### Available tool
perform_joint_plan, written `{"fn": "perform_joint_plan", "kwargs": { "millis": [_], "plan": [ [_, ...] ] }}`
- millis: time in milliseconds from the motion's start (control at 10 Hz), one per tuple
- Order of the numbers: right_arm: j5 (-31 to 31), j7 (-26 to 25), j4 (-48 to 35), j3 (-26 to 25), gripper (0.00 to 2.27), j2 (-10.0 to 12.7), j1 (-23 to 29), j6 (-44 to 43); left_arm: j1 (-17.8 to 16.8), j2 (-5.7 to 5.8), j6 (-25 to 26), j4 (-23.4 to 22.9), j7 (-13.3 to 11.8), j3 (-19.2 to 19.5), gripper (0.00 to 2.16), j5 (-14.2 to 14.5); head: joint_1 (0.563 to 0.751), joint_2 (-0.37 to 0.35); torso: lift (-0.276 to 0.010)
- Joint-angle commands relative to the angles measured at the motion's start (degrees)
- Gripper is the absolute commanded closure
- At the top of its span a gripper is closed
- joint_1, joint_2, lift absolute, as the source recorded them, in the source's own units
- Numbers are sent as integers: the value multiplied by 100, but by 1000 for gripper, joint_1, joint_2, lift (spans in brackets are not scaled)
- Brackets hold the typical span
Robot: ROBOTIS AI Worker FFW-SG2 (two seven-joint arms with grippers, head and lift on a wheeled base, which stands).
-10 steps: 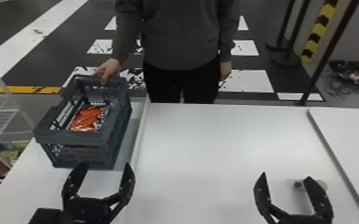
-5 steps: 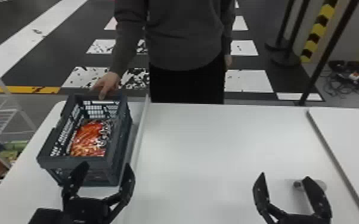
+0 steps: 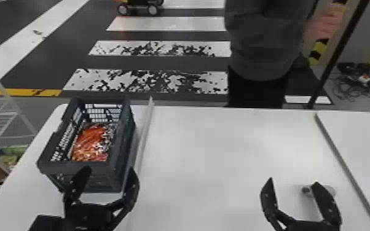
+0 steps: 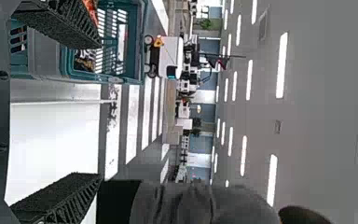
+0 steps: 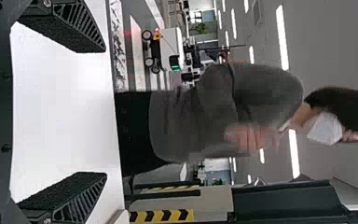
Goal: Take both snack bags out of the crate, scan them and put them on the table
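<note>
person's hand [image 3: 324, 24] is no longer touching crate [image 3: 122, 147] | orange snack bag [image 3: 89, 142] is still lying inside | left gripper [image 3: 109, 170], right gripper [image 3: 293, 181] are both gaping wide over bench [image 3: 212, 159]

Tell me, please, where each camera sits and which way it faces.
Head view: on the robot's head, facing forward and down at the crate and table; the left gripper and right gripper show.
Left wrist view: on the left wrist, facing past the crate toward the striped floor; its own gripper's open fingers show.
Right wrist view: on the right wrist, facing across the table; its own gripper's open fingers show.
Shared: the crate, by head and left wrist views; a white wheeled machine, by both wrist views.
</note>
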Motion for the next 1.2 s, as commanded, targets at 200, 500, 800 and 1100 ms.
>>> {"fn": "perform_joint_plan", "kwargs": {
  "millis": [200, 500, 800, 1100],
  "plan": [
    [-29, 18, 55, 33, 39, -9, 9, -317, 18, 0, -2, -98, 5, -35, -1, -55, 695, 44, -94],
    [32, 18, 55, 68, 56, -18, 9, -229, 70, 9, 174, -485, 5, -43, -1, -37, 695, 43, -94],
    [32, 9, 64, 68, 56, -26, 9, -229, 114, 44, 877, -1241, 76, 71, -1, 24, 695, 43, -94],
    [278, 26, 90, 95, 49, -44, 9, -229, -141, 70, 1457, -1566, 207, 317, -1, 191, 695, 57, -94]
  ]
}}
